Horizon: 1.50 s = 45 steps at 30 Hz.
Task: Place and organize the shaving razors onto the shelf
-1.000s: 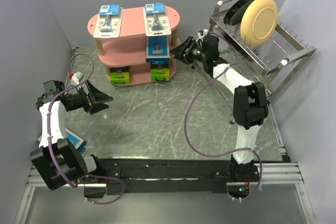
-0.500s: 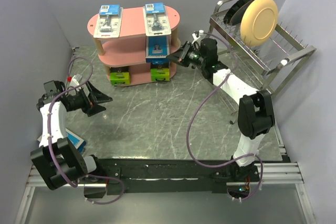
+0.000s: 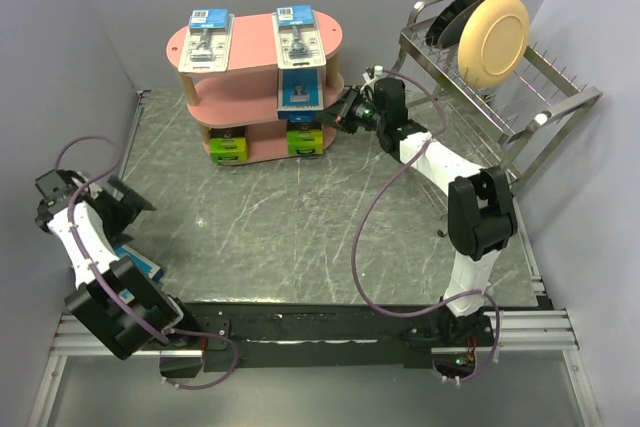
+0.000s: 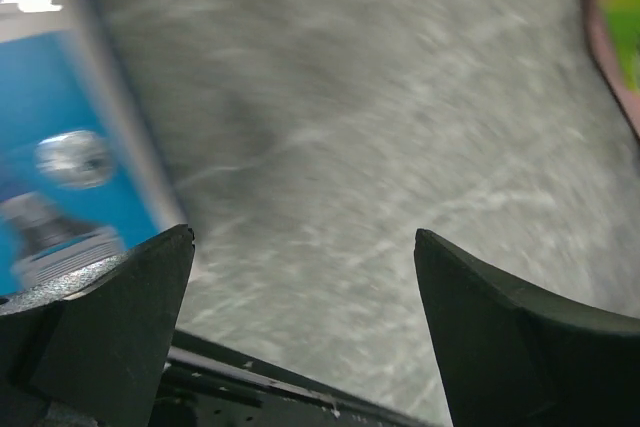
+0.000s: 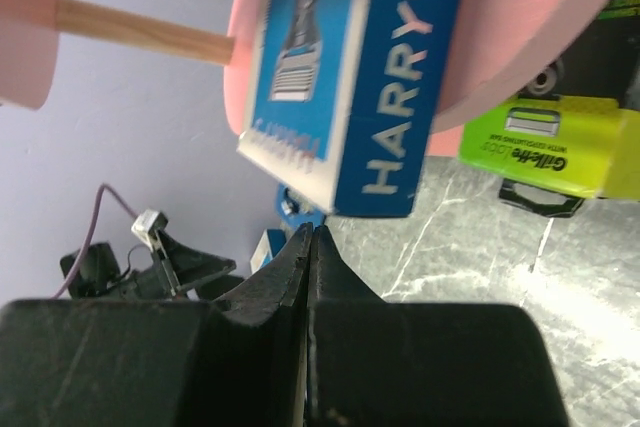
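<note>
Top view: your left gripper (image 3: 130,199) has swung back toward the last blue-carded pack (image 3: 148,269) by its base, and your right gripper (image 3: 338,112) has closed in on the shelf (image 3: 255,45).

Left wrist: jaws spread wide, empty, with that pack at frame left.

Right wrist: fingers pinched together on nothing, right under the Harry's pack (image 5: 350,77) on the middle tier. Probably straightening it.
</note>
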Each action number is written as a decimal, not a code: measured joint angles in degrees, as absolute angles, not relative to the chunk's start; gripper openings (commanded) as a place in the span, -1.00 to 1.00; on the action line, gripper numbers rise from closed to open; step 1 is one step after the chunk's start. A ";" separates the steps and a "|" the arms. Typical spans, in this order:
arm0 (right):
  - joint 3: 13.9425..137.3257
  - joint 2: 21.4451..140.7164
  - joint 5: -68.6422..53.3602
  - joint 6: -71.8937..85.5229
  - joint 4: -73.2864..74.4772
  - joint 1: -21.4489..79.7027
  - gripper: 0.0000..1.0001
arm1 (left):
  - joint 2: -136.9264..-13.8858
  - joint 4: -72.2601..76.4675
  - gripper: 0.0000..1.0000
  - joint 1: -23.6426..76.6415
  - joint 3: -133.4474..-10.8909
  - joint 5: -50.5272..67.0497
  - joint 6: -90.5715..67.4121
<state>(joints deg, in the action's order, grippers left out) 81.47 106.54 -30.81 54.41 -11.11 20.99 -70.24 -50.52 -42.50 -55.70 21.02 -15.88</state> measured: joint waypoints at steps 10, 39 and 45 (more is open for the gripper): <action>85.52 110.08 -29.54 54.65 -11.33 19.11 -1.00 | -70.22 -52.88 0.94 -51.72 -55.75 8.36 -18.00; 72.51 98.83 -34.04 55.46 -18.24 18.87 0.41 | -85.32 -48.10 0.93 -34.06 -62.65 -8.67 -1.15; 71.66 98.00 -33.93 53.39 -17.45 18.87 0.43 | -79.96 -45.47 0.93 -35.24 -50.54 -14.04 9.54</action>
